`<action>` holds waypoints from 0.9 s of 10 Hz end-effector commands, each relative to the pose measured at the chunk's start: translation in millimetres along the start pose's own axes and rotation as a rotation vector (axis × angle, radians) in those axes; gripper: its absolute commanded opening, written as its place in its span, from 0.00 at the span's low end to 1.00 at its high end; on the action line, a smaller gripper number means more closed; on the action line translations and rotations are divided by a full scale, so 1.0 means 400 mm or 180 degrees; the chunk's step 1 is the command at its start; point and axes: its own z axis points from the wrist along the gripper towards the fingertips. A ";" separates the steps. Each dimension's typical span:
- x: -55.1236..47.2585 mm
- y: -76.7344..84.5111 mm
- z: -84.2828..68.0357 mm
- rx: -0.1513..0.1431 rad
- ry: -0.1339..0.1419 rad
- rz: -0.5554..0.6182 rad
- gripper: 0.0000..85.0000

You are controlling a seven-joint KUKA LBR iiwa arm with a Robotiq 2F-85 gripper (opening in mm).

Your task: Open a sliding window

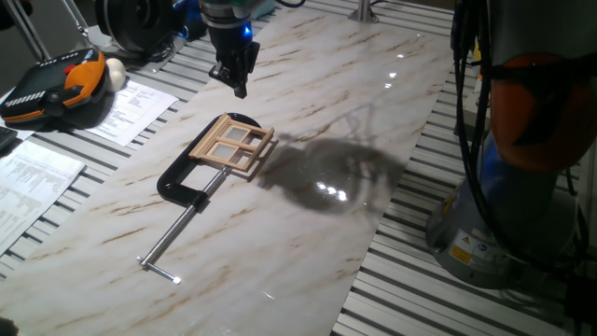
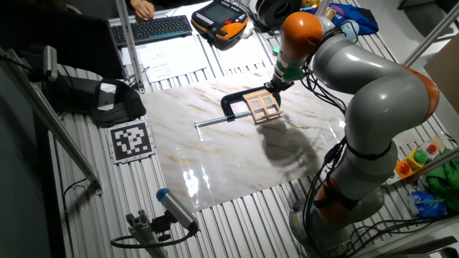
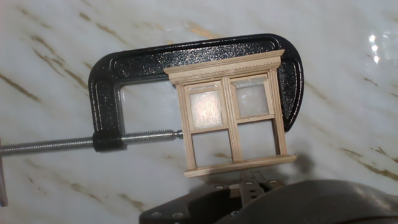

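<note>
On black C-clamp [image 3: 130,65], flat sliding window [image 3: 231,115]

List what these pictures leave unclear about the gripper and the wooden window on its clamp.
- Gripper: fingers look close together in one fixed view, but open or shut is unclear; the hand view shows only its dark body.
- Sliding window: too small in the other fixed view to see its panes in detail.
- C-clamp: its screw handle is cut off by the hand view's left edge.
</note>
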 end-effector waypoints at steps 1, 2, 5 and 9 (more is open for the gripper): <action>0.000 0.000 0.000 0.0012 -0.0006 -0.0012 0.00; 0.000 0.000 0.000 0.0017 -0.0012 -0.0017 0.00; 0.000 -0.001 0.000 0.0021 -0.0017 -0.0027 0.00; -0.001 -0.003 0.000 0.0037 -0.0008 -0.0037 0.00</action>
